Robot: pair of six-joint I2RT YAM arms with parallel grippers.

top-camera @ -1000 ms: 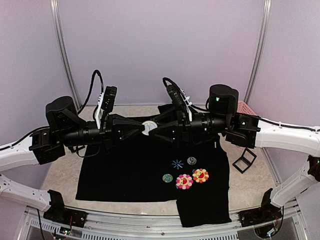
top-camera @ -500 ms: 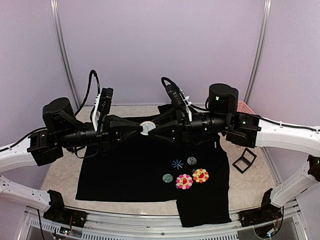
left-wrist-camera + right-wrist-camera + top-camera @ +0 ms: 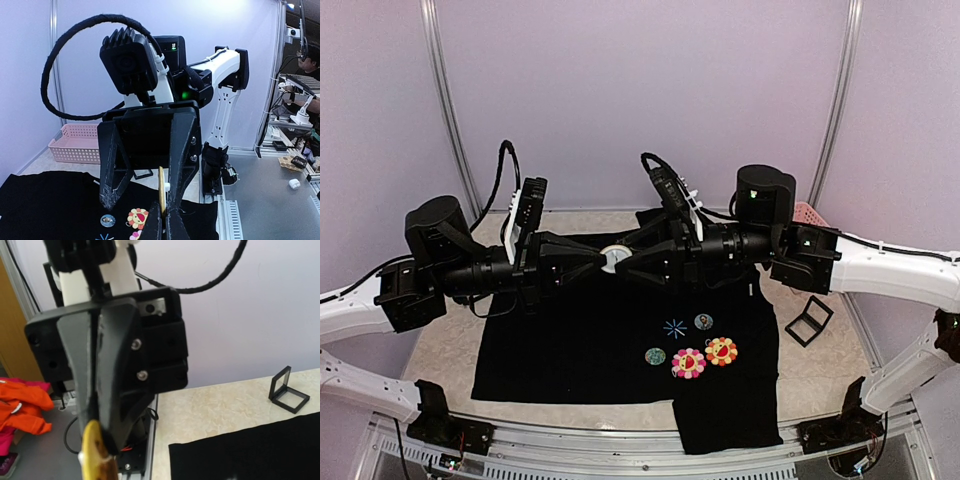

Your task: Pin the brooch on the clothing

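Note:
The black shirt [image 3: 580, 340] lies flat on the table, with a light-blue star [image 3: 674, 327] and pink [image 3: 688, 363] and orange [image 3: 721, 351] flower badges. Both grippers meet tip to tip in the air above its far part. My left gripper [image 3: 605, 257] is shut on the round brooch [image 3: 616, 256]. In the left wrist view the brooch [image 3: 161, 192] stands edge-on, yellow, between my shut fingers [image 3: 152, 222]. My right gripper [image 3: 142, 200] is spread open around it, one finger [image 3: 182, 150] beside the brooch's white back. The right wrist view shows the brooch [image 3: 96, 457] at the left gripper's tip.
Two small round badges [image 3: 655, 356] [image 3: 703, 321] lie near the star. A pink basket [image 3: 810, 215] stands at the back right. A small black open frame box [image 3: 808, 322] sits right of the shirt. Orange cloth [image 3: 25, 410] lies beyond the table.
The left arm has drawn slightly to the left since a second ago. Both grippers stay together at the brooch, with almost no change in the last half second.

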